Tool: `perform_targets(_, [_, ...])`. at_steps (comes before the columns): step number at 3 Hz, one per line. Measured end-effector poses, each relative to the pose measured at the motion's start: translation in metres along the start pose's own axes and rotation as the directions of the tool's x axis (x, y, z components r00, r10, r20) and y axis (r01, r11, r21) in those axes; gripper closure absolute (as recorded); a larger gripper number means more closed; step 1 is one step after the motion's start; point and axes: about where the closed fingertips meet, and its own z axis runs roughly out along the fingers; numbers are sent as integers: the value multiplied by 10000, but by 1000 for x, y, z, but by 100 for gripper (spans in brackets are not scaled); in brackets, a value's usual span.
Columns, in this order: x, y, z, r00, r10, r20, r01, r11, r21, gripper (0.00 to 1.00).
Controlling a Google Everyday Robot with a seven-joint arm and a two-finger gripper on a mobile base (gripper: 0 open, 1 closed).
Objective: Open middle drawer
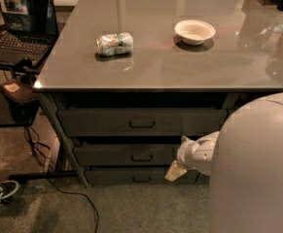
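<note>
The middle drawer (126, 154) is a dark grey front under the table, between a taller drawer (141, 122) above and a slimmer one (136, 176) below. Its small black loop handle (142, 157) sits at the centre. The drawer looks shut, and its right end is hidden behind my arm. My gripper (179, 155) is at the right part of the drawer front, to the right of the handle and apart from it. Its two pale fingertips (174, 172) stand apart, one above the other, holding nothing.
On the grey tabletop (180, 62) lie a crumpled packet (114, 43) and a white bowl (194, 31). A laptop (22, 23) stands on a side stand at the left. Cables (58, 188) run over the carpet. My white arm body (255, 169) fills the lower right.
</note>
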Motion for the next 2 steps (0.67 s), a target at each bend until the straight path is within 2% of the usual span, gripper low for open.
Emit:
perform_targets(1, [11,-5,32,9983,335,-469,-343,9993,-147,0])
perform_targets(2, [29,-5,93,9934,542,-1006,-581,9976,-364,0])
